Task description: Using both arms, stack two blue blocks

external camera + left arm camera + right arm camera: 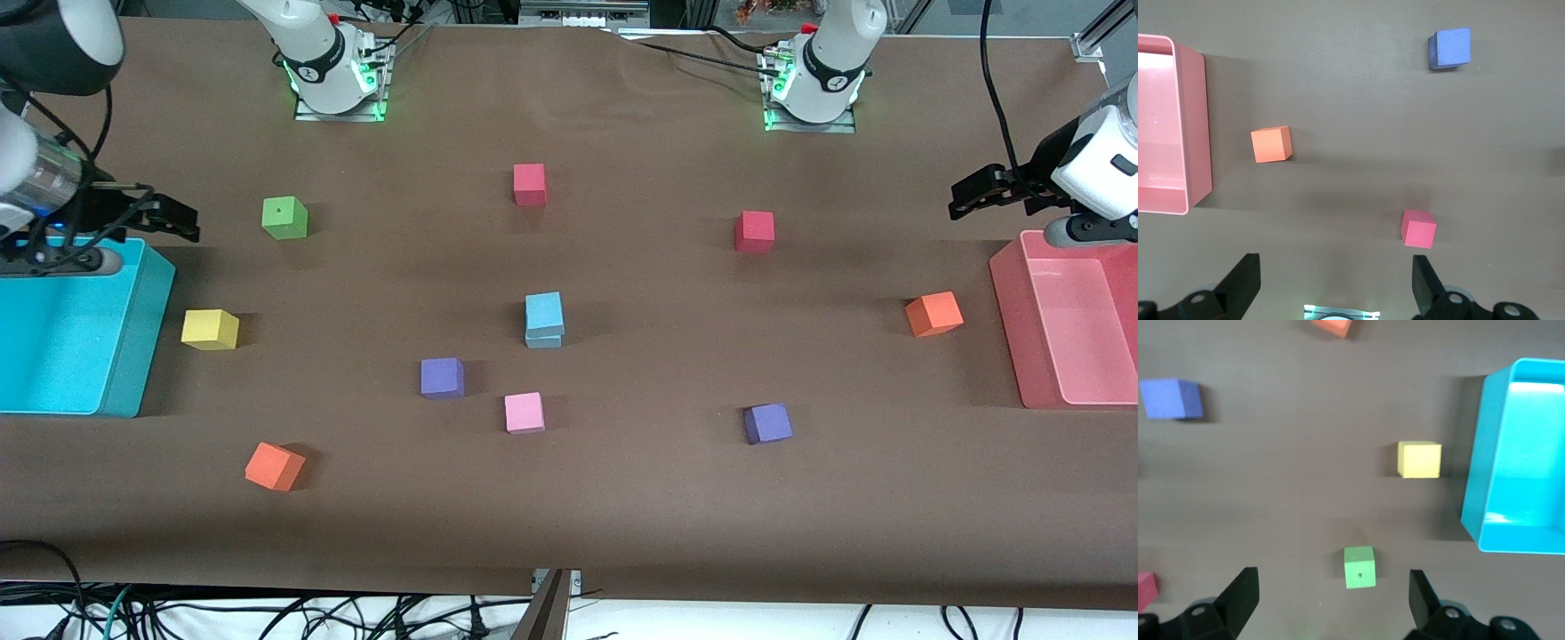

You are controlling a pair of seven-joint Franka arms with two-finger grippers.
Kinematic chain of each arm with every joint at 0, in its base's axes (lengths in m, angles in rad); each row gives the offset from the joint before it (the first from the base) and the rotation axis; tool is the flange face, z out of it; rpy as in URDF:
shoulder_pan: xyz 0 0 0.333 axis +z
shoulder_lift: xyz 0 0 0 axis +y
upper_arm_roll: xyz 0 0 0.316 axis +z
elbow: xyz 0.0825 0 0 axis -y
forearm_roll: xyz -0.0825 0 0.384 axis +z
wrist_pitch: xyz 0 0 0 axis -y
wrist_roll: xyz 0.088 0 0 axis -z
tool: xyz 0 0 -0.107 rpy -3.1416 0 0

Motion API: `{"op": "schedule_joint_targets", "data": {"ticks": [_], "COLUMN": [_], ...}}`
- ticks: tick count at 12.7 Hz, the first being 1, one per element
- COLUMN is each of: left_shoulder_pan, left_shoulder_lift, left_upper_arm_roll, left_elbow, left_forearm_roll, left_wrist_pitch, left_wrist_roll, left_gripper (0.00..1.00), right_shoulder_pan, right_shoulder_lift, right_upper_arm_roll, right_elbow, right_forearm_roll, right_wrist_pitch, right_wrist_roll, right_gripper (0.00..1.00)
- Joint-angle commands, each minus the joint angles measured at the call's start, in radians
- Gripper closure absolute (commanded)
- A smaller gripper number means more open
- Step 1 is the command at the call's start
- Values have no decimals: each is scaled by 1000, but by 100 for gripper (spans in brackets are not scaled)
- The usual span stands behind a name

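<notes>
Standing stacked mid-bench, the blue blocks (543, 319) look finished; the left end effector (1336, 283) and right end effector (1331, 600) hang released, empty, over the bench ends.

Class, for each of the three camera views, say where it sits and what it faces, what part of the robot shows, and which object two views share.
Front view: high across the table, facing both bases; shows the stacked blue blocks, the left gripper and the right gripper.
Left wrist view: on the left arm, looking down past the open left gripper at the pink bin, also in front view.
Right wrist view: on the right arm, looking down past the open right gripper at the green block.
</notes>
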Motion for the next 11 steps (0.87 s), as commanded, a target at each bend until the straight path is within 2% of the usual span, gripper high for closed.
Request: {"op": "schedule_joint_targets", "data": {"ticks": [1,3,4,6,11], "left_shoulder_pan": [9,9,9,10,10], "left_shoulder_lift": [-41,-45,-43,-45,-45], "left_upper_arm_roll": [-8,-8,-8,-8,-8], "left_elbow": [-50,-50,-50,-58,-56], "left_forearm_roll": [23,21,21,21,21], "left_wrist_pitch": [25,27,27,27,21], "left_wrist_roll": [26,26,26,26,24], "left_gripper": [0,0,0,0,0], "right_shoulder_pan": [-3,-3,-1,-3,-3], "right_shoulder_lift": [-45,-43,-45,-45,-42], "right_upper_arm_roll": [-18,-33,-35,-59,-52], "right_elbow": [16,18,16,10,7], "right_forearm_roll": [35,36,38,90,76], "right_wrist_pitch": [6,55,32,20,12], "right_wrist_roll": [-1,-4,2,5,7], "right_gripper": [1,1,1,1,1]}}
